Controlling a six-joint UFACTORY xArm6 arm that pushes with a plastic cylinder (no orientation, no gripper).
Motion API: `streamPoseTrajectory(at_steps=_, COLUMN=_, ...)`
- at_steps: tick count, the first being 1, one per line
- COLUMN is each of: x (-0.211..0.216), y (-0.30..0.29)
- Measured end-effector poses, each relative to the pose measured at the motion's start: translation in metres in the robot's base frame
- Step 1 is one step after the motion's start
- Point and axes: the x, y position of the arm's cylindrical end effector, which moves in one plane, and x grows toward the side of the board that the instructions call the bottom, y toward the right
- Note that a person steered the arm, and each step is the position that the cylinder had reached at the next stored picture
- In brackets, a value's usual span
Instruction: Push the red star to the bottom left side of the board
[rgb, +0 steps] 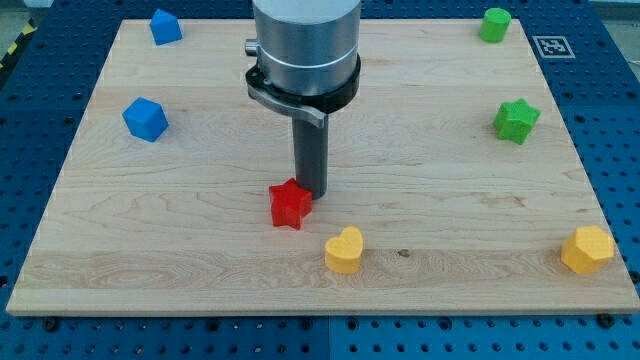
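Observation:
The red star (289, 205) lies on the wooden board (200, 260), a little left of the middle and toward the view's bottom. My tip (311, 191) touches the star's upper right side. The dark rod rises from there into the grey arm body (304, 50). The yellow heart (345, 250) lies just to the lower right of the star, apart from it.
A blue block (146, 119) lies at the left and another blue block (165, 26) at the top left. A green star (516, 120) is at the right, a green cylinder (494, 24) at the top right, a yellow hexagon (587, 249) at the bottom right.

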Motion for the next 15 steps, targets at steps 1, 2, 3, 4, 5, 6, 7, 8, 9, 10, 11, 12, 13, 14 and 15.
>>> streamPoseTrajectory(at_steps=1, x=0.011, y=-0.007)
streamPoseTrajectory(at_steps=2, x=0.025, y=-0.016)
streamPoseTrajectory(at_steps=3, x=0.043, y=-0.021)
streamPoseTrajectory(at_steps=4, x=0.064, y=-0.03)
streamPoseTrajectory(at_steps=5, x=0.066, y=-0.044)
streamPoseTrajectory(at_steps=6, x=0.066, y=-0.062)
streamPoseTrajectory(at_steps=7, x=0.066, y=-0.082)
streamPoseTrajectory(at_steps=8, x=0.066, y=-0.102)
streamPoseTrajectory(at_steps=9, x=0.066, y=-0.122)
streamPoseTrajectory(at_steps=10, x=0.067, y=-0.14)
streamPoseTrajectory(at_steps=11, x=0.073, y=-0.158)
streamPoseTrajectory(at_steps=12, x=0.086, y=-0.161)
streamPoseTrajectory(at_steps=13, x=0.088, y=-0.161)
streamPoseTrajectory(at_steps=14, x=0.087, y=-0.171)
streamPoseTrajectory(at_steps=15, x=0.083, y=-0.188)
